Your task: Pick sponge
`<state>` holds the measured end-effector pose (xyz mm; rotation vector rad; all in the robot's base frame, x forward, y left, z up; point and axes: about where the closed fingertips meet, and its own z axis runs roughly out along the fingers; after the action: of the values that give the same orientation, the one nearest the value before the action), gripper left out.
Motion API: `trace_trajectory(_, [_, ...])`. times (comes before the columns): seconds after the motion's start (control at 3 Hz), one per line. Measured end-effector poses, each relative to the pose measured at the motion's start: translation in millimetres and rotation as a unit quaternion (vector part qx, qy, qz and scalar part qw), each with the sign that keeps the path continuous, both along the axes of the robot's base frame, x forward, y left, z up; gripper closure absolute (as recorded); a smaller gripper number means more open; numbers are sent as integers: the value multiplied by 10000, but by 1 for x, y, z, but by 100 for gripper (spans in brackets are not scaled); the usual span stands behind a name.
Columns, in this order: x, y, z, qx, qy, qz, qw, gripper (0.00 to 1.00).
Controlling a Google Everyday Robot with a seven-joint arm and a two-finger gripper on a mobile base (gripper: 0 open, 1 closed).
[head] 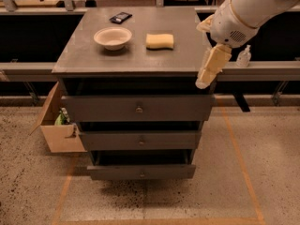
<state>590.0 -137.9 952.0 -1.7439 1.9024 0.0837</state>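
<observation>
Camera view has the bowl (112, 37) on the left of the cabinet (93, 60) top, the sponge (160, 41) lying flat at its 3 o'clock, near but apart, untouched. Gripper (204, 78) hangs at the sponge's 4 o'clock, off the right edge, holding nothing I can see, and it's fully open. Risk: swinging straight across could clip that edge or shove the sponge bowlward.

Matte grey metal worktop (84, 55): pale yellow rectangular foam sponge (160, 41) mid-right, round white bowl (112, 37) mid-left, flat black device (120, 17) at rear. Cream-yellow gripper (204, 78) on white arm (253, 8), just off worktop's front right corner. Tan cardboard box (58, 135) below worktop's left side. Floor (262, 182) under it: grey-beige speckle w/ orange tape lines.
</observation>
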Motion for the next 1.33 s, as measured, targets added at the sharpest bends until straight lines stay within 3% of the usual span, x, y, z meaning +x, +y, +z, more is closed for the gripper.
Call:
trace_trajectory(0.33, [72, 29, -24, 626, -259, -149, 9976, 0])
trace_trajectory(0.67, [126, 34, -20, 1112, -626, -365, 9912, 0])
trace_trajectory(1.0, [165, 15, -9, 1554, -889, -700, 9814, 0])
trace_trajectory(1.33, [198, 2, -13, 2072, -799, -1123, 9686, 0])
